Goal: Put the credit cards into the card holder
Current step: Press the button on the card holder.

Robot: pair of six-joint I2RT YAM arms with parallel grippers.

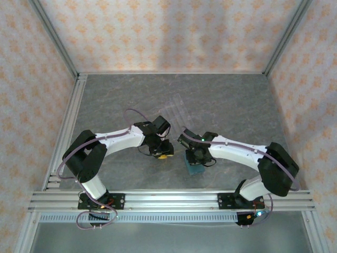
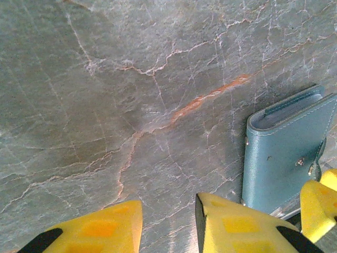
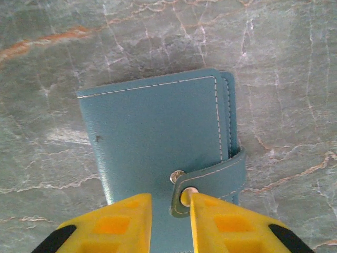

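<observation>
The right fingers, parted and empty, sit at the snap strap of the shut teal-blue leather card holder, which apparently needs unfastening next; the left fingers hover released.

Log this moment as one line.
left gripper: part open, beside holder | right gripper: part open, at clasp | holder: folded
</observation>
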